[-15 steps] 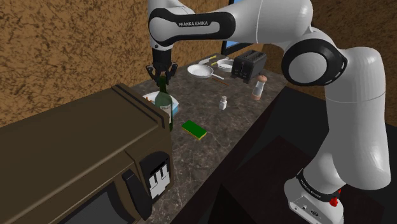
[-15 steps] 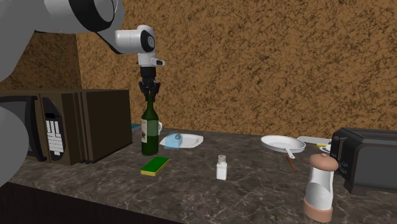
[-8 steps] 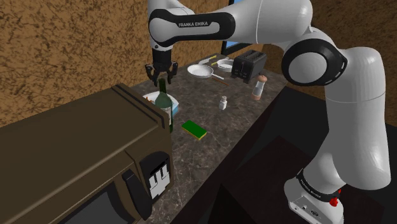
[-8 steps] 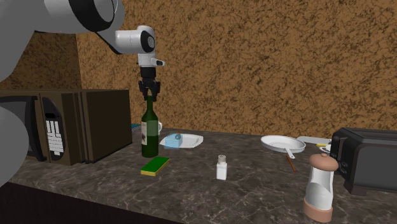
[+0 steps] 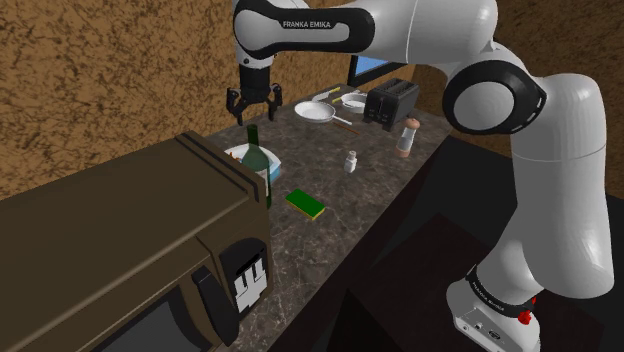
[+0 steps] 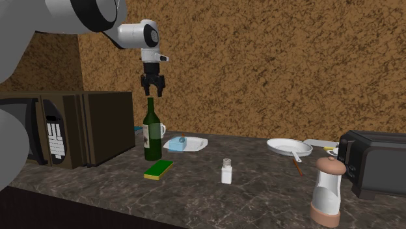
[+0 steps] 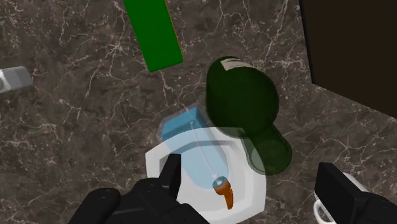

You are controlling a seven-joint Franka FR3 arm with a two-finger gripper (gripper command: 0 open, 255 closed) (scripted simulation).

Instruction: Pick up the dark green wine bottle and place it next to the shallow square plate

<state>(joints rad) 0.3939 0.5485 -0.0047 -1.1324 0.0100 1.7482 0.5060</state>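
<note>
Where bottle (image 6: 151,133) stands, microwave (image 6: 84,127), sponge (image 6: 159,169), plate (image 6: 200,142) crowd close.

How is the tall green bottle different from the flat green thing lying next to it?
The dark green wine bottle stands tall and upright; the flat green sponge with a yellow underside lies low. The bottle is dark green with a pale label, the sponge brighter green. The bottle is round, the sponge rectangular. Both are green and rest on the dark marbled counter.
</note>
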